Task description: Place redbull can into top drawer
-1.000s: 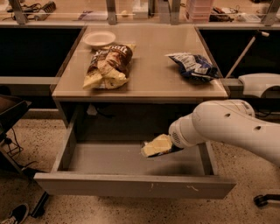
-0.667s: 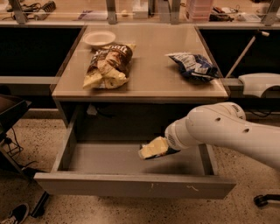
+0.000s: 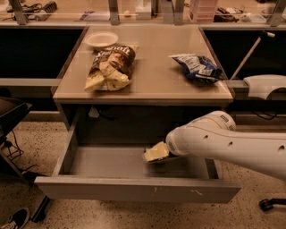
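The gripper [image 3: 156, 152] sits low inside the top drawer [image 3: 134, 190], right of its middle and close over the floor of it; whether the jaws are clenched or released cannot be told, and the redbull can cannot be made out at the gripper or anywhere else in view. One white arm [image 3: 232, 144] reaches in from the right, crossing over the drawer's right wall and hiding that rear corner. The drawer is one, pulled well out, grey, its front panel showing small white scuffs. Above it the tan tabletop [image 3: 156, 82] carries three things: one brown chip bag [image 3: 109, 67] left of centre, one blue-and-white chip bag [image 3: 196, 68] toward the right edge (crumpled, well apart from the brown one), and one white plate [image 3: 101, 39] just behind the brown bag. The floor [image 3: 27, 188] is speckled stone. A dark shoe [image 3: 15, 219] lies at the lower left corner, and one black caster [image 3: 267, 204] stands at the lower right. Behind the tabletop runs a long counter [image 3: 67, 11] strewn with small clutter.
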{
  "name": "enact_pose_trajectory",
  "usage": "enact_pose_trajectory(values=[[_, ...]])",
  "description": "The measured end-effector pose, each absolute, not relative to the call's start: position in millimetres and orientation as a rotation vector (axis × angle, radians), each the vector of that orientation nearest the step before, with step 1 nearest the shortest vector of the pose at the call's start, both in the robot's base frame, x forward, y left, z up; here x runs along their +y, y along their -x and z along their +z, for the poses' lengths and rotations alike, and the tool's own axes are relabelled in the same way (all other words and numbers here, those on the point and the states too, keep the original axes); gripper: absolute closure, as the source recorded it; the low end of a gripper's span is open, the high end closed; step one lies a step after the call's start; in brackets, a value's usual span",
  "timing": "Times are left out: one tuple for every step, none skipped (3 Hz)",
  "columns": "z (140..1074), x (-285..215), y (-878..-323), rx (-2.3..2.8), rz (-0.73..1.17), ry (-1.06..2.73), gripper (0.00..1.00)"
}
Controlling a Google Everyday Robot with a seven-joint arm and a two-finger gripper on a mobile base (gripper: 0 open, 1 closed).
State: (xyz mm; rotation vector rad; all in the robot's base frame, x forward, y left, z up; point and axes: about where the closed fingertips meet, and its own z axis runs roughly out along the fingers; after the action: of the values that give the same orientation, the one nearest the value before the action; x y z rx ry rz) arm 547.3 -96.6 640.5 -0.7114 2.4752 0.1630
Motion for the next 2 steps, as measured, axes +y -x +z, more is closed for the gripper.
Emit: enact_pose_trajectory(values=[[628, -100, -557, 2.476, 0.138, 0.692, 1.00], [616, -102, -561, 2.492, 0.142, 0.677, 1.00]])
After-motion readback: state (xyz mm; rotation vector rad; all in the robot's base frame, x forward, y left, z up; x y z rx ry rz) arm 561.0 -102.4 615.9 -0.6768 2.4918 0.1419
